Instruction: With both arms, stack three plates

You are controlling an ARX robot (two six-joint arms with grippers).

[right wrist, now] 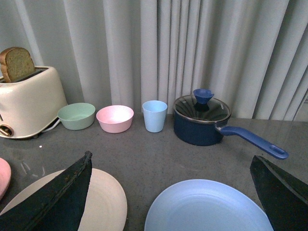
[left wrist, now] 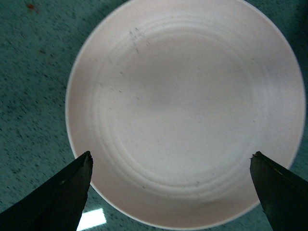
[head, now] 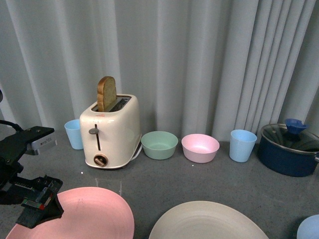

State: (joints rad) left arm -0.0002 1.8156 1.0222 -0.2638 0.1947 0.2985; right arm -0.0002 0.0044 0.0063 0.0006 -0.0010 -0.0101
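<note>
The pink plate (head: 94,214) lies at the front left of the grey table; it fills the left wrist view (left wrist: 185,106). My left gripper (left wrist: 171,161) hangs open above it, one finger at each side of its near rim; the arm (head: 30,199) shows at the left of the front view. The cream-beige plate (head: 207,221) lies at the front middle and shows in the right wrist view (right wrist: 106,202). The light blue plate (right wrist: 207,207) lies at the front right (head: 310,228). My right gripper (right wrist: 171,161) is open and empty over the light blue plate, and is out of the front view.
At the back stand a cream toaster (head: 110,130) with a bread slice, a blue cup (head: 75,133), a green bowl (head: 159,144), a pink bowl (head: 200,147), a second blue cup (head: 242,145) and a dark blue lidded pot (head: 289,149) with a long handle (right wrist: 255,142). A grey curtain hangs behind.
</note>
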